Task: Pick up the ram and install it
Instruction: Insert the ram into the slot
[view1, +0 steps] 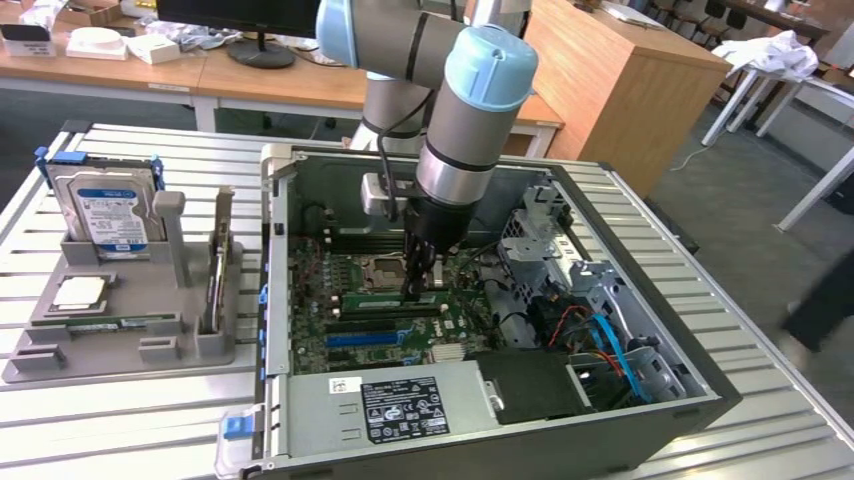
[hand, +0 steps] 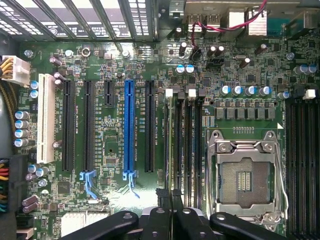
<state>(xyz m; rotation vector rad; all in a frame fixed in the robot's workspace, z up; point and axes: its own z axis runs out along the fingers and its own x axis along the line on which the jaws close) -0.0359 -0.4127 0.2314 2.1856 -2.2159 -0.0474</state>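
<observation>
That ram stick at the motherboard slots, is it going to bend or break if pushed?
The ram looks thin and flat, so likely light and fairly stiff, yet fragile if pushed sideways. Standing on its narrow edge in the hand, it would probably tip if unsupported.

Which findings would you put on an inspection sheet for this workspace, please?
Surface: slatted grey metal table, carrying open black computer case.
Job's things: long green ram stick standing in a slot of the green motherboard, beside the empty processor socket.
Clutter: grey plastic holder with blue-labelled hard drive.
Gripper: black gripper shut on the ram stick's edge.
Cables: red and blue cables inside the case.
Surroundings: wooden desks, black monitor stand.
</observation>
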